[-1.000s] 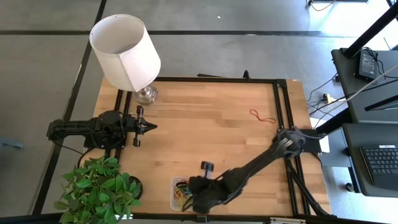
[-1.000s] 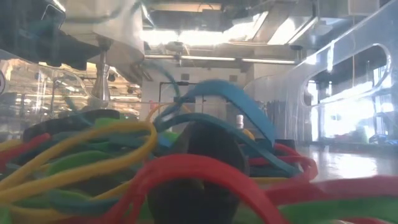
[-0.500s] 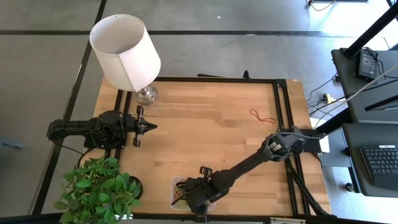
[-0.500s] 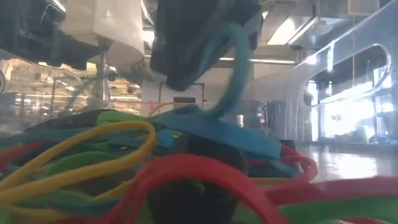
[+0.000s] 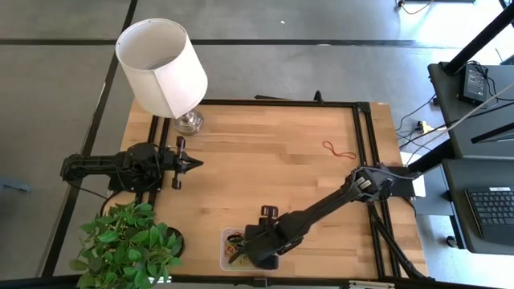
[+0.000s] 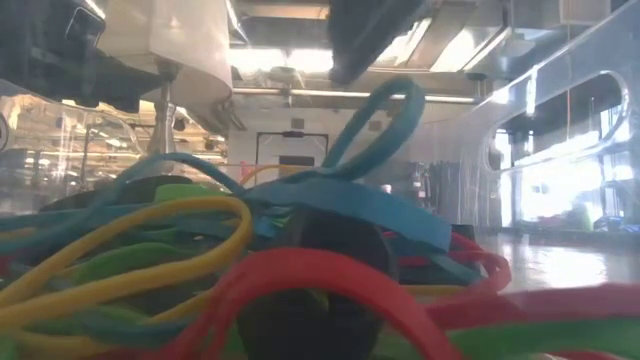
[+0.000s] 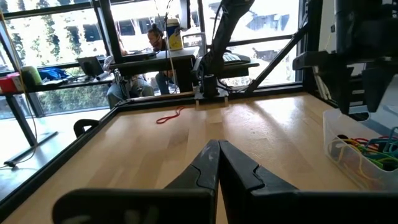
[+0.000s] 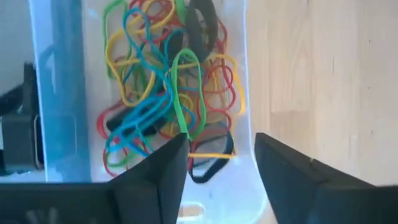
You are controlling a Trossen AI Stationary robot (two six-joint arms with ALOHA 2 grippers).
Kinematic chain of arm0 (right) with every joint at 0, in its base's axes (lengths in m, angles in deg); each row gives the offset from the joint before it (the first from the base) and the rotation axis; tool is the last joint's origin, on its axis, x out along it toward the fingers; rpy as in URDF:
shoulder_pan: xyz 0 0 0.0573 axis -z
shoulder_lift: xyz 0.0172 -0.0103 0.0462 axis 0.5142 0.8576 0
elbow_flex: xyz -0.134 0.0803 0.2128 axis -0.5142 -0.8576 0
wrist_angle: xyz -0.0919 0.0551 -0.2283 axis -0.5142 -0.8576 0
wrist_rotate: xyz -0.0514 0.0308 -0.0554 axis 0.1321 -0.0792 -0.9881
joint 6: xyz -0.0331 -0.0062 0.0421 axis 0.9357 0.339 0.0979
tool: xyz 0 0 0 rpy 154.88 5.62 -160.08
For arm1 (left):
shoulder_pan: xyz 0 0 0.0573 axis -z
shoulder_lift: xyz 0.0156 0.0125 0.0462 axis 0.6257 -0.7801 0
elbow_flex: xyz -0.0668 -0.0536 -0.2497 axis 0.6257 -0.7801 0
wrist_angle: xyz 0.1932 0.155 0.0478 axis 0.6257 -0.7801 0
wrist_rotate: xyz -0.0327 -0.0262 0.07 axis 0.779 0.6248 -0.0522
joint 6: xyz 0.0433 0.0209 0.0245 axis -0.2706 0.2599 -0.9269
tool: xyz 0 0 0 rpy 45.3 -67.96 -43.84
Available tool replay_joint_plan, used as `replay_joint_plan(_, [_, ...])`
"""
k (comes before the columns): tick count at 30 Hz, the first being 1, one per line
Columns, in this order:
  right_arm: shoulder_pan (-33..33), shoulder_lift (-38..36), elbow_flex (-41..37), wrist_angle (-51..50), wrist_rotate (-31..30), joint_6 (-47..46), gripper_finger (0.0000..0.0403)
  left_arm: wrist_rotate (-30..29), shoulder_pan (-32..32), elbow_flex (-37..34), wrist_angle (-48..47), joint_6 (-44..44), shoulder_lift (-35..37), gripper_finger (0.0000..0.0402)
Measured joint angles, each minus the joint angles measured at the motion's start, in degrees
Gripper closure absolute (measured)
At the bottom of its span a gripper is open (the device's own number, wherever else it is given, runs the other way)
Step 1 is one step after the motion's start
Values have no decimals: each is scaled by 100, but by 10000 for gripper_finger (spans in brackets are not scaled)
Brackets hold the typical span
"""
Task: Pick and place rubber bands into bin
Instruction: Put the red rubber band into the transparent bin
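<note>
The bin point(image 5: 227, 250), a clear tub at the table's near edge, holds a heap of rubber bands point(image 8: 165, 93) in red, yellow, green, blue and black. My right gripper point(image 8: 221, 158) hangs open just above the heap, fingers pointing down, with nothing between them. In the low view a blue band point(image 6: 375, 125) stands up as a loop from the heap, under the gripper. One red rubber band point(image 5: 339, 150) lies flat on the table at the far right. My left gripper point(image 5: 197, 163) waits shut at the table's left, pointing right.
A white-shaded lamp point(image 5: 161, 64) stands at the far left corner. A leafy plant point(image 5: 128, 241) sits left of the bin. Black frame rails point(image 5: 365, 152) run along the table's right side. Bare wood lies between the arms. A person point(image 7: 155, 43) sits beyond the table.
My right gripper has opened and moved lower above the bin, letting go of a blue rubber band. The band has dropped onto the heap, with one loop still standing up.
</note>
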State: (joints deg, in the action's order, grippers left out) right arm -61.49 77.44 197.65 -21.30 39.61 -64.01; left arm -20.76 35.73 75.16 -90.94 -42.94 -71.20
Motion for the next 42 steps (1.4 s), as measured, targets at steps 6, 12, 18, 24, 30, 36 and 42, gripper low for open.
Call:
replay_joint_plan(6, [297,-523,-887,-30,-21,407,260,0,0,0,0,-4,0,398])
replay_joint_plan(12, [593,-2066,-3310,1080,-161,320,291,0,0,0,-1,0,0,398])
replay_joint_plan(18, [1098,-4210,-5945,2439,-302,-38,289,0,0,0,-1,-1,0,398])
replay_joint_plan(24, [2166,-6161,-7701,2008,-403,-526,267,0,0,0,-1,-2,0,398])
replay_joint_plan(30, [3704,-7139,-8600,1689,-252,222,211,0,0,0,-1,0,0,398])
replay_joint_plan(36, [5279,-6958,-8914,1783,-82,899,140,1,0,0,-1,-4,0,398])
replay_joint_plan(42, [6665,-6470,-8898,2065,685,1313,127,1,0,0,0,0,0,398])
